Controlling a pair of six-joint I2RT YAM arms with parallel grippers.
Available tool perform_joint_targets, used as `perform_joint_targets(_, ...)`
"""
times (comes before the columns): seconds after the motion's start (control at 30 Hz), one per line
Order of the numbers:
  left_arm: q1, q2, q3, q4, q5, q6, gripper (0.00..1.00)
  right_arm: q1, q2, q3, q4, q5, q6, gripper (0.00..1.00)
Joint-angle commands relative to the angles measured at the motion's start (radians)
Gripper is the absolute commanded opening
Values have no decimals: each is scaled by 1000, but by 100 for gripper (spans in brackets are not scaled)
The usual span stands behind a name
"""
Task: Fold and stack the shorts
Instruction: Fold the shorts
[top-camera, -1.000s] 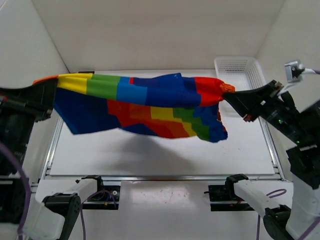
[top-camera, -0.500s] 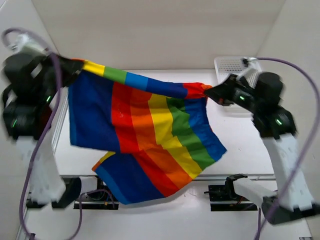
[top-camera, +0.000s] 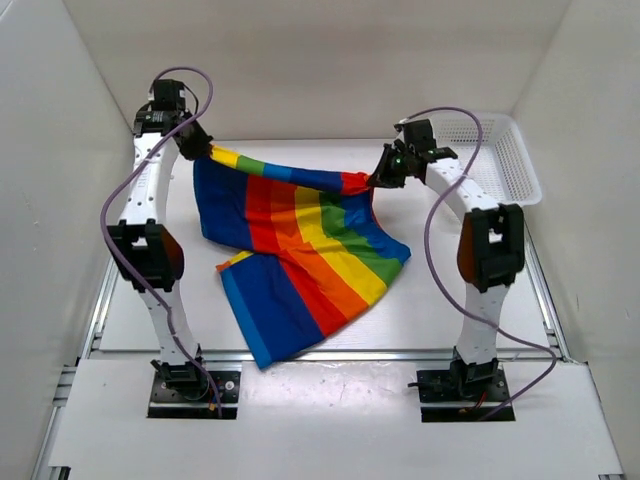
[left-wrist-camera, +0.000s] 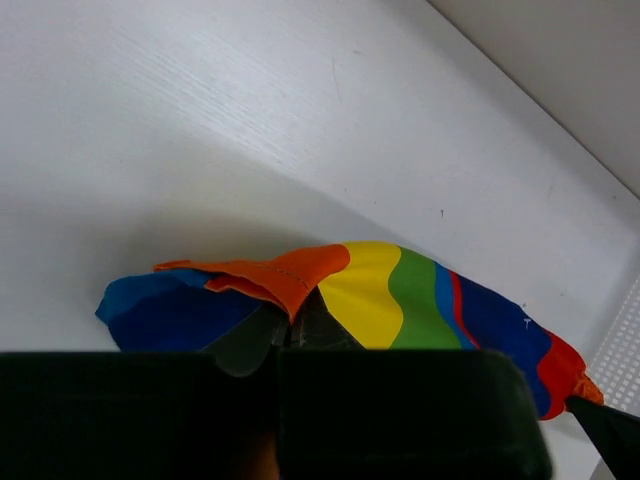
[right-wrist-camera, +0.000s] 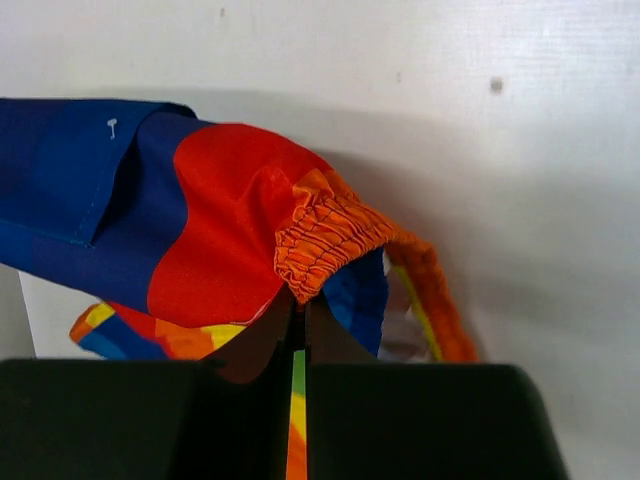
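The rainbow-striped shorts hang stretched between my two grippers, the upper edge held above the table and the lower part draped onto it toward the front. My left gripper is shut on the orange corner of the shorts at the far left. My right gripper is shut on the orange elastic waistband at the far right. The shorts show red, orange, yellow, green and blue bands in both wrist views.
A white plastic mesh basket stands at the far right corner of the white table, just behind the right arm. White walls enclose the table on three sides. A metal rail runs along the near edge.
Both arms have swung away from the camera toward the back of the table, carrying the shorts down. The lower half of the shorts now lies on the table.
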Motion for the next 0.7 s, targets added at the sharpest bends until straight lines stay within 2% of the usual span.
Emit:
perform_joint_targets(0.0, 55, -12, 136, 85, -112, 47, 10, -53, 85, 160, -25, 49, -30, 0)
perform_joint_targets(0.1, 55, -3, 137, 85, -75, 56, 10, -53, 128, 254, -66, 3, -30, 0)
perform_joint_targets(0.17, 55, -56, 71, 85, -63, 56, 10, -53, 128, 254, -77, -6, -30, 0)
perform_joint_targets(0.23, 55, -113, 7, 74, -35, 56, 10, -53, 64, 181, -77, -19, -30, 0)
perform_joint_targets(0.33, 55, -275, -177, 74, 6, 56, 10, -53, -60, 33, -77, -19, -39, 0)
perform_joint_targets(0.37, 44, -321, -283, 74, 6, 56, 10, -53, -94, -9, -77, -19, -39, 0)
perform_joint_targets(0.4, 35, -414, -338, 74, 17, 47, 10, -53, -157, -49, -77, -19, -50, 0)
perform_joint_targets(0.47, -5, -505, -447, 65, 17, 37, 10, -53, -215, -126, -68, -29, -62, 0)
perform_joint_targets(0.5, -17, -550, -562, 65, 26, 19, 10, -53, -269, -204, -68, -29, -62, 0)
perform_joint_targets(0.57, -57, -683, -679, 65, 52, -12, 10, -67, -345, -285, -68, -29, -62, 0)
perform_joint_targets(0.6, -72, -776, -796, 56, 52, -51, 10, -76, -373, -365, -68, -29, -62, 0)
perform_joint_targets(0.67, -120, -869, -904, 56, 74, -93, 10, -85, -466, -450, -80, -28, -62, 0)
